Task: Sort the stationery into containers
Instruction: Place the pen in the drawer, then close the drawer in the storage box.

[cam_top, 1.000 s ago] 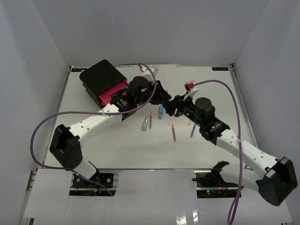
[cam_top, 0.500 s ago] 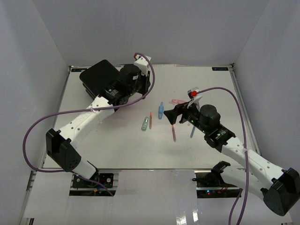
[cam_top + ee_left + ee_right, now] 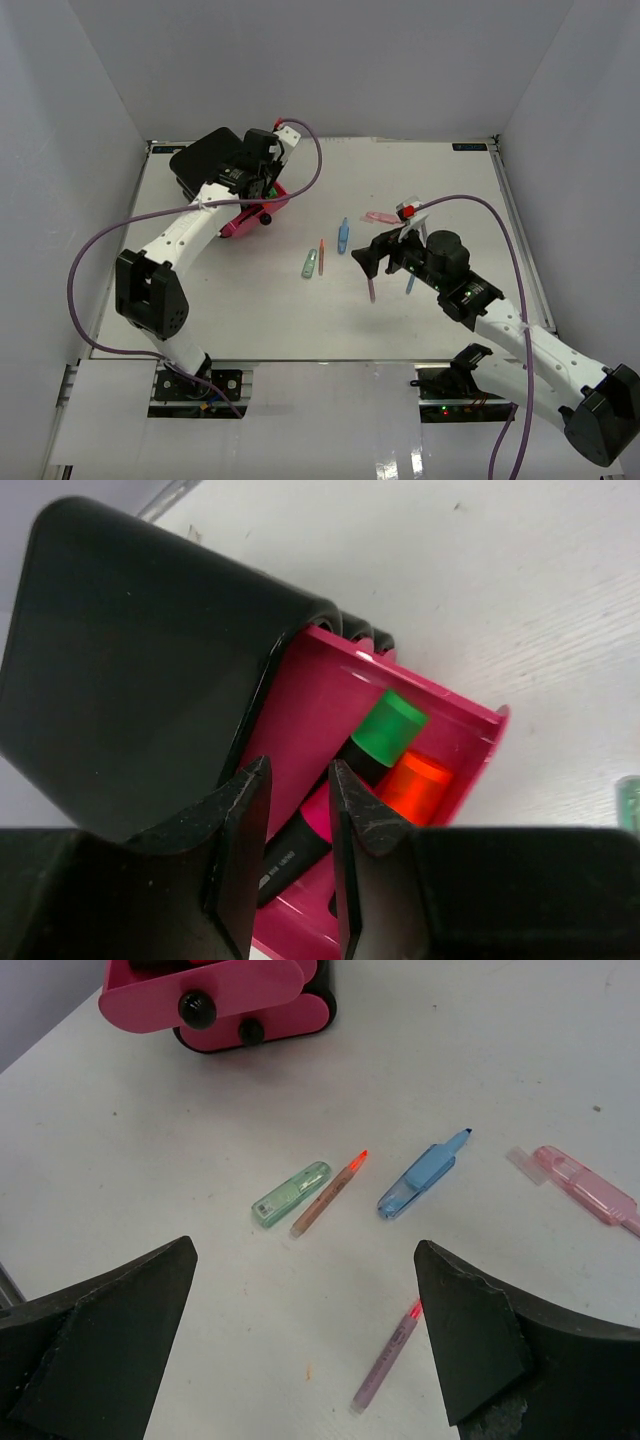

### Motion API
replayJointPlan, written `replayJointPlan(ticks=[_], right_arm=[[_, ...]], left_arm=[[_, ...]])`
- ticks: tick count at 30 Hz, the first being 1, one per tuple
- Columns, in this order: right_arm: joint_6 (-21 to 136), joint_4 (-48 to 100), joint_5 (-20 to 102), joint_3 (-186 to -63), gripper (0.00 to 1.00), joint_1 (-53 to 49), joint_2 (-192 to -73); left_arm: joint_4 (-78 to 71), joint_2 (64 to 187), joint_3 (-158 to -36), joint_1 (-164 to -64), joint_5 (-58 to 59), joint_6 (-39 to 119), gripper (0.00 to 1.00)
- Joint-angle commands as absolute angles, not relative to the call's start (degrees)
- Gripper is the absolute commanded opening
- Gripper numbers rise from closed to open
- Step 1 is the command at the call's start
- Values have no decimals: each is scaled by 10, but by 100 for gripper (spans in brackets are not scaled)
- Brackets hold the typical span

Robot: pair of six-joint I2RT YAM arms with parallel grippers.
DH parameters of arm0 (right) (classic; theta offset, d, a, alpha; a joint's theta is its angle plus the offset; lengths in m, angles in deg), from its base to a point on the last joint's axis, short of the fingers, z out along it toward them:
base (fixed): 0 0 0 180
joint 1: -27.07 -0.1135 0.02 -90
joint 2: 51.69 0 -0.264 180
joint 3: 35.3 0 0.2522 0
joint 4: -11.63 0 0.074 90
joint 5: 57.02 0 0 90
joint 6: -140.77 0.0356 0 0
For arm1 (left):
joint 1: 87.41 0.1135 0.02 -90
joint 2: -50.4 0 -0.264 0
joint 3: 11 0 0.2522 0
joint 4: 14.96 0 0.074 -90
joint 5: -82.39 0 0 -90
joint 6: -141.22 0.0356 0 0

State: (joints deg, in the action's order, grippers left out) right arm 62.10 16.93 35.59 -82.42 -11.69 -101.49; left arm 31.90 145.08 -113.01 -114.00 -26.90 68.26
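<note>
The right fingers (image 3: 470, 1340) stand wide apart above the thin purple pen (image 3: 385, 1365) on the surface (image 3: 150, 1190). It looks light, stiff and slippery, so take it at mid-barrel. The left fingers (image 3: 235, 850), slightly apart and empty, hover over the pink drawer (image 3: 470, 730) holding highlighters (image 3: 390, 725).

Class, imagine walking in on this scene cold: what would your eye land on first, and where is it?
The pink drawer comes first, pulled out of the black box at the far left, with green- and orange-capped highlighters inside and the left gripper just above it. Next come the loose pens mid-table, by the wide-open right gripper.
</note>
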Motion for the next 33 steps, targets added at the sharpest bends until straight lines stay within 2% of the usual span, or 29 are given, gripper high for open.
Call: replayJointPlan(ticks=[1,6,9,10,14,16,17,20,28,33], right_arm=[[611,170,366,-816,96,-120,-1001],[597,183,376,-818,97,-121,-1005],[575,185,403,-833,97,-120,-1029],[568,184,412,-839,97,-120,-1038],[546,173,451,-882,97,-120,-1092],[538,153,465,-893,96,-121,-1125],[536,144,479,-897,96,-120,-1136],[534,122,504,-927,94,-122,-1189],[517,71,506,-1016,91,-148,-1320],[514,54,483,-1080,86,-169,-1406]], left_arm=[[323,1450,-1140,-1119,-292,716,40],[318,1453,-1158,-1113,-287,701,46],[309,1427,-1166,-1113,-264,676,56],[304,1419,-1168,-1113,-256,652,62],[289,1372,-1149,-1113,-230,596,75],[260,1341,-1116,-1113,-247,580,81],[250,1333,-1106,-1113,-273,568,87],[219,1311,-1083,-1097,-295,542,94],[178,1313,-1063,-932,-143,403,95],[142,1349,-1061,-851,-43,351,96]])
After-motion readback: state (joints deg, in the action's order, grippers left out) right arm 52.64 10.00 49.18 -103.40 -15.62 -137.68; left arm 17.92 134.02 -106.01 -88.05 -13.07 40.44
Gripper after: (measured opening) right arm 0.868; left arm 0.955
